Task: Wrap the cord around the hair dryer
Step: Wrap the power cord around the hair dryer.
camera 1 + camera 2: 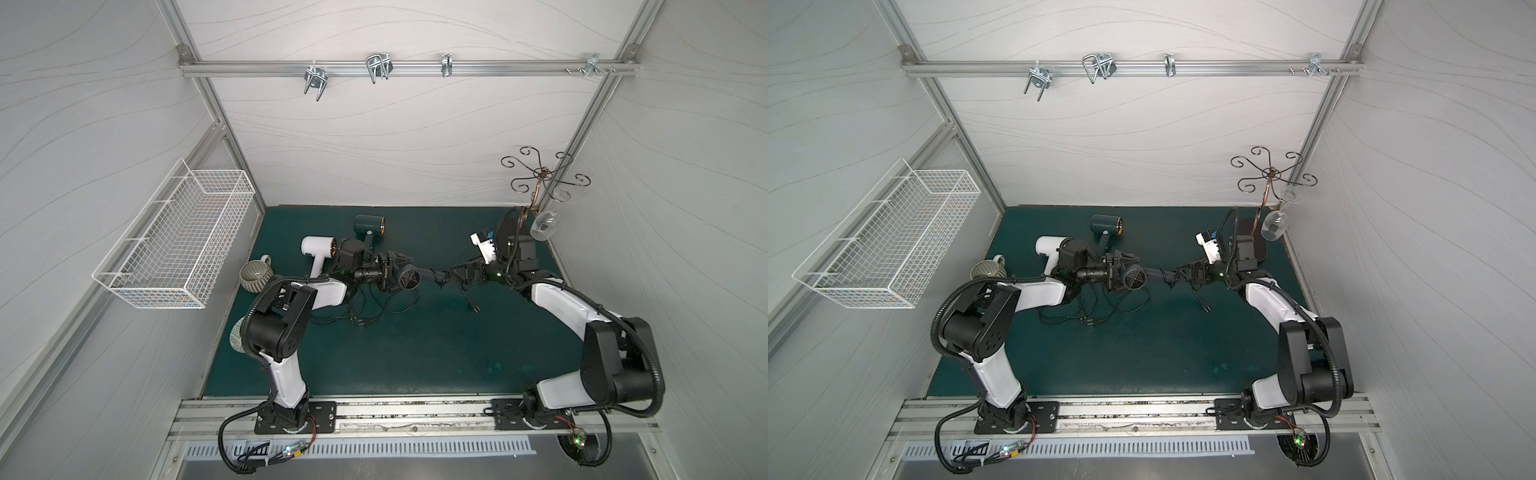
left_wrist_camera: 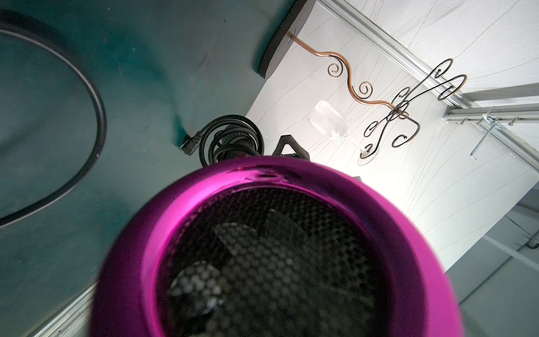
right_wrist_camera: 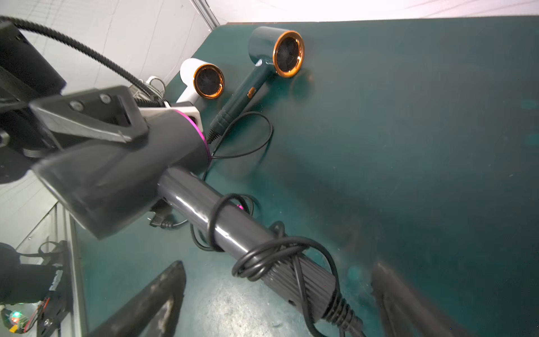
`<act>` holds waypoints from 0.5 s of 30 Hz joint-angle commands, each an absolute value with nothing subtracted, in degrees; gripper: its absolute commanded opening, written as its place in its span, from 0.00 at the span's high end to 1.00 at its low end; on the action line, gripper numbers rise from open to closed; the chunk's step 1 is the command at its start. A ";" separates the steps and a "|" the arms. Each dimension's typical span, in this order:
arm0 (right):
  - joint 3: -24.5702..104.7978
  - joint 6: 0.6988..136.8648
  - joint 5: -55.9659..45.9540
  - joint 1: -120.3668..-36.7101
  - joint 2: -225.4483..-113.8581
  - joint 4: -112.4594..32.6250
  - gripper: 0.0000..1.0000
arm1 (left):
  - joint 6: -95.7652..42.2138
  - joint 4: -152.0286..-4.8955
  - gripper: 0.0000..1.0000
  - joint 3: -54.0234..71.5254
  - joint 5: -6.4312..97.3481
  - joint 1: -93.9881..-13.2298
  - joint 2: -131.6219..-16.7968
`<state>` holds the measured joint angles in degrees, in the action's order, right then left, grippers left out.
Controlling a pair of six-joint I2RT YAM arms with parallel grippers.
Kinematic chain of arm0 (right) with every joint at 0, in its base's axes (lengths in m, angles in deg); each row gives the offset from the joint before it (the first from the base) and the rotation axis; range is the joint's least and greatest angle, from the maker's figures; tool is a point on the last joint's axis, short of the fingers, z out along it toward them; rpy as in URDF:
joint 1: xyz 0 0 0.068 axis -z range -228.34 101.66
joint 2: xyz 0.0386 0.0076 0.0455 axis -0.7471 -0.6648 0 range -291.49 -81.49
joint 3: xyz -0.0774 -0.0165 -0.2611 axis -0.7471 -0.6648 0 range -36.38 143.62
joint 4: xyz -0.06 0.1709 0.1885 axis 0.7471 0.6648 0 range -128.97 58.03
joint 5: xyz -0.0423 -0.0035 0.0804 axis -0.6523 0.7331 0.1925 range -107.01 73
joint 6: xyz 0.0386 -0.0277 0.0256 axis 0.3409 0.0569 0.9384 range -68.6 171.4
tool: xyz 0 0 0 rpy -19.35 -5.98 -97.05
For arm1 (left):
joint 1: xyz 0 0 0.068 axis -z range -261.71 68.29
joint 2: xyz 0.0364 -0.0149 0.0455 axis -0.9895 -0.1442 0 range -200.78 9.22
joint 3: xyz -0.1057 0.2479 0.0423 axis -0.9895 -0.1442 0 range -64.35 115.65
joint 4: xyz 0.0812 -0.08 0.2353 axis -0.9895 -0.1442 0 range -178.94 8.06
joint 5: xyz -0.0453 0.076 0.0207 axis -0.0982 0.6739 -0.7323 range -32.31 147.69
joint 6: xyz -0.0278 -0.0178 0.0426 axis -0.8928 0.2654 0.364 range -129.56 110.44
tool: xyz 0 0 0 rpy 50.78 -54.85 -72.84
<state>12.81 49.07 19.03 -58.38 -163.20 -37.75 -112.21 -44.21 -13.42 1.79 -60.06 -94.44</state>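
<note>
Dark green surface (image 1: 415, 353) between white walls. Above its middle the grey hair dryer (image 1: 409, 280) is held in the air, the left end effector (image 1: 390, 272) clamped on its barrel. The handle, its long axis, lies about level and points at the right end effector (image 3: 280, 302), whose fingers are spread wide either side of the butt, gripping nothing. Several turns of cord (image 3: 271, 256) ring the handle. A short tail with the plug (image 1: 475, 308) dangles, so the wrapping looks nearly done.
</note>
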 commanded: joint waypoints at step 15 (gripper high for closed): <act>5.09 47.12 18.19 -49.03 -150.14 -29.84 0.03 | -118.25 -29.68 1.00 -3.97 1.02 -62.47 -92.82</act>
